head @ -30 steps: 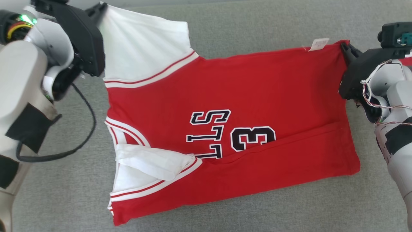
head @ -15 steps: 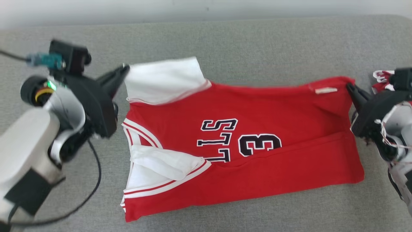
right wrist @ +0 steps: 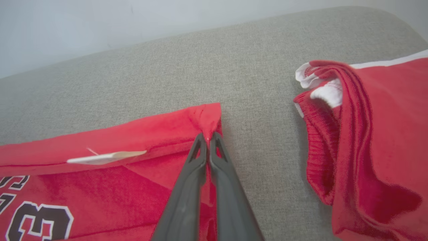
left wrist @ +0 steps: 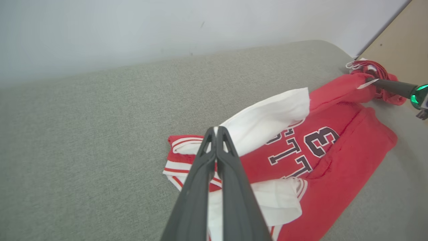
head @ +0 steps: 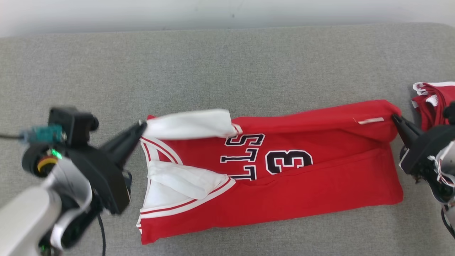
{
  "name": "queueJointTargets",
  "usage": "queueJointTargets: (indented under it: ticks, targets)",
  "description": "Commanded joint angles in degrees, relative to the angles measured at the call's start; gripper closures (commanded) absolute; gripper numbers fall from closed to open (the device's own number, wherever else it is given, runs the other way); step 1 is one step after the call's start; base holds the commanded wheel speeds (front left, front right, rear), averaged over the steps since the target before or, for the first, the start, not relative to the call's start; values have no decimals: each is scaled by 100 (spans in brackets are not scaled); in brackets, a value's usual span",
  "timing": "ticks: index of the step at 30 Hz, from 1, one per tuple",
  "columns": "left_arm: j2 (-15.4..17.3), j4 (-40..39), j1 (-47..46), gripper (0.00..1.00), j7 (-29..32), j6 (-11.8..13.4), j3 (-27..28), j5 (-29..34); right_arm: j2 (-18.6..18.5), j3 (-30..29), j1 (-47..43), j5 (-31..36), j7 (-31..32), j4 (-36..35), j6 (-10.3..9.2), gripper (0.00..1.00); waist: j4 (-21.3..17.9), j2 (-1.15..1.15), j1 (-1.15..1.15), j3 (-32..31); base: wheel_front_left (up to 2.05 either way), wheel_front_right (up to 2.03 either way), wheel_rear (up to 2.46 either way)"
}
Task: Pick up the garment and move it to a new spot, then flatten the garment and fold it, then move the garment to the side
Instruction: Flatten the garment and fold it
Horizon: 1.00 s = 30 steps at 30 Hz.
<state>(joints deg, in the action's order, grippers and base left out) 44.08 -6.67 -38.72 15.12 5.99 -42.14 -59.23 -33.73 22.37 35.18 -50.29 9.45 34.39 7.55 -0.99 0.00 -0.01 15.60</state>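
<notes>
A red jersey (head: 284, 185) with white sleeves, striped trim and black lettering beside a 3 lies across the middle of the head view, its far edge lifted and rolled toward the near side. A white tag (head: 370, 121) sticks out near its upper right corner. The left gripper (head: 141, 124), centre left, is pinched tight on the white sleeve corner; the right gripper (head: 394, 116), at the right edge, is pinched tight on the red hem corner. Beneath is a grey fabric cushion (head: 227, 67), with a pale wall (head: 227, 12) along the top. Another red garment (head: 432, 101) lies bunched at the far right, apart from the jersey.
</notes>
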Motion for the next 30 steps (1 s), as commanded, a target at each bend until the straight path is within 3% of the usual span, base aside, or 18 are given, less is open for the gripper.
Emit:
queueJointTargets:
  ticks: [1,5,16,17,21,22,25,27,28,29,30]
  targets:
    - [68,-174,207,100,-25,93,-3,-30,-44,-33,-133,-65,-17,-43,-13,100,20,0,1,20,0,0,0]
    - [248,-657,728,100,-112,417,-25,-105,-150,-116,-448,-175,10,-134,-13,100,57,0,1,57,0,0,0]
    - [329,-1032,1541,100,-505,754,-10,-264,-241,-294,-1024,-168,91,-333,-13,100,112,0,1,50,0,0,0]
    - [275,-1029,1589,100,-541,754,-30,-276,-233,-308,-1071,-156,89,-352,-13,96,116,0,1,55,0,0,0]
    - [76,-877,1742,100,-613,728,-166,-307,-137,-344,-1208,-123,107,-404,-13,75,113,0,1,65,0,0,0]
    - [30,-812,1749,100,-629,729,-196,-269,-112,-341,-1244,-98,127,-408,-13,75,111,0,1,58,0,0,0]
    - [-143,-597,1817,100,-696,717,-291,-269,-78,-351,-1339,-15,139,-425,-13,54,105,0,1,8,0,0,0]
    - [-210,-476,1853,100,-697,698,-332,-303,-77,-375,-1399,31,150,-441,-13,2,101,0,1,-28,0,0,0]
    - [-214,-407,1851,76,-718,715,-354,-247,-81,-376,-1438,54,160,-477,-13,0,101,0,1,-49,0,0,0]
    - [-224,-333,1849,62,-741,739,-371,-186,-83,-365,-1472,58,112,-543,-13,0,96,0,1,-80,0,0,0]
    - [-264,-284,1865,30,-780,745,-377,-189,-82,-400,-1510,25,61,-595,-13,0,91,0,1,-109,0,0,0]
